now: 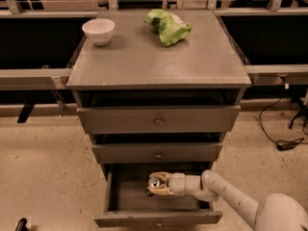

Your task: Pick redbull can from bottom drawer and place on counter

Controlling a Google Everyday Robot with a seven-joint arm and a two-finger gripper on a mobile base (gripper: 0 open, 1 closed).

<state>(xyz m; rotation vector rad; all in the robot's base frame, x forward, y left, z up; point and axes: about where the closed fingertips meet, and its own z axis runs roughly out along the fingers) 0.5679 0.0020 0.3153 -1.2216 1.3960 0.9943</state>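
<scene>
Jaws clamped on the can [154,182], one on each side of its body, inside the open bottom drawer [125,203], about mid-width and below the desk's front edge. The can's silver top shows; whether it rests on the drawer floor, cannot tell.

Desk [144,61]: white bowl [98,30] at the back left corner, green bag [167,25] near the back edge, right of middle. Arm [226,198] reaches into the drawer from the right.

Judgement: the can is light, stiff but thin-walled, smooth and likely slippery. Best held across the body at mid-height, firm without denting, and kept level while clearing the drawer fronts above.
</scene>
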